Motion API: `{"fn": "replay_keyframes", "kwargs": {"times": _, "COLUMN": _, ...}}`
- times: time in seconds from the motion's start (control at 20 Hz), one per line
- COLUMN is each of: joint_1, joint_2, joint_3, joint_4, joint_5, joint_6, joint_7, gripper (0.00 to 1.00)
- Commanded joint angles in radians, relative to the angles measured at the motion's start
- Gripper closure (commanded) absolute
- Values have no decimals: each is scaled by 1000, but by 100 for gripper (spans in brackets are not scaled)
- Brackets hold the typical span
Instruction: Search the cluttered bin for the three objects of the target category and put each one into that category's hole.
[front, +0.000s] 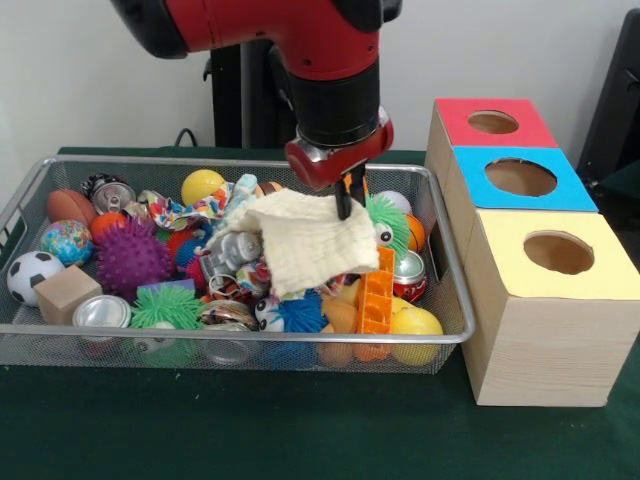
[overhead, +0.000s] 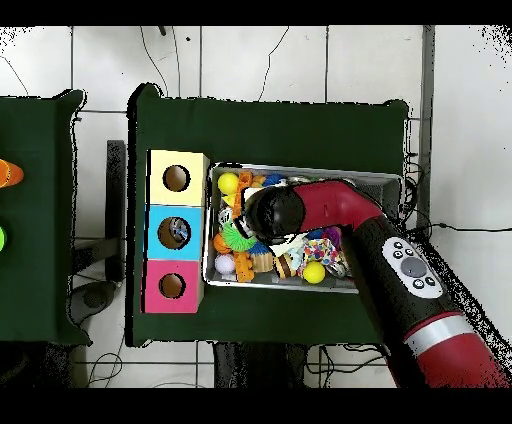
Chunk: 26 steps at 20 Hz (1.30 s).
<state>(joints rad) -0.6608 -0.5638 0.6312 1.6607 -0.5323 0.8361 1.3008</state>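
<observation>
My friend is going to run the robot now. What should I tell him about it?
Hand: down in the wire bin, its tips at a cream cloth draped over the toys; whether it grips the cloth cannot be told.
Boxes: beside the bin; the blue-topped box's hole is the goal. Overhead, something shows inside it.
Done: unclear how many are in.
Left: finish finding the target things and drop each in.

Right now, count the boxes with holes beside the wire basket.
3, in a row beside the basket: red-topped box farthest, blue-topped box in the middle, yellow-topped box nearest the camera.
</observation>
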Motion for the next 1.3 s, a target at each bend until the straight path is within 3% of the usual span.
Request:
{"fn": "replay_keyframes", "kwargs": {"times": 0.05, "joint_1": 9, "joint_2": 21, "joint_3": 32, "joint_4": 44, "joint_5": 15, "joint_6": -67, "joint_7": 15, "gripper": 100}}
{"fn": "replay_keyframes", "kwargs": {"times": 0.55, "joint_1": -13, "joint_2": 36, "joint_3": 26, "joint_4": 39, "joint_5": -7, "joint_6": -85, "joint_7": -25, "gripper": 100}}
{"fn": "replay_keyframes", "kwargs": {"times": 0.75, "joint_1": -19, "joint_2": 54, "joint_3": 44, "joint_4": 34, "joint_5": -38, "joint_6": -158, "joint_7": -49, "gripper": 100}}
{"fn": "replay_keyframes", "kwargs": {"times": 1.3, "joint_1": -3, "joint_2": 40, "joint_3": 19, "joint_4": 26, "joint_5": -1, "joint_6": -140, "joint_7": -21, "gripper": 100}}
